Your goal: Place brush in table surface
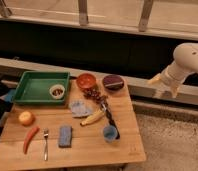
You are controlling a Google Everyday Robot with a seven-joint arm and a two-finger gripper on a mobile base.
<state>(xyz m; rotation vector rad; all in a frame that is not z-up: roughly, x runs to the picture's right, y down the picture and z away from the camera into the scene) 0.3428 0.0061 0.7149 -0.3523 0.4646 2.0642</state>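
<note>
Brush (110,118) lay on the surface (87,151), between banana (93,118) and blue cup (110,133). Probably light, stiff, thin; mid-shaft looked the best hold. Tool (164,91) hung released, empty, well beyond the surface's edge.

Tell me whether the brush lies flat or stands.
Flat: the brush lies on the table beside the banana. The gripper hangs right of the table, empty.

- No text, label, brand, number or sign can be read anywhere in the camera view.
- The green tray (39,86), at about 10 o'clock on the table surface (92,145), shows only plain colour.
- The gripper (164,90) hangs at about 3 o'clock, beyond the table edge, with its fingers spread and nothing between them; its pale shell shows no writing.
</note>
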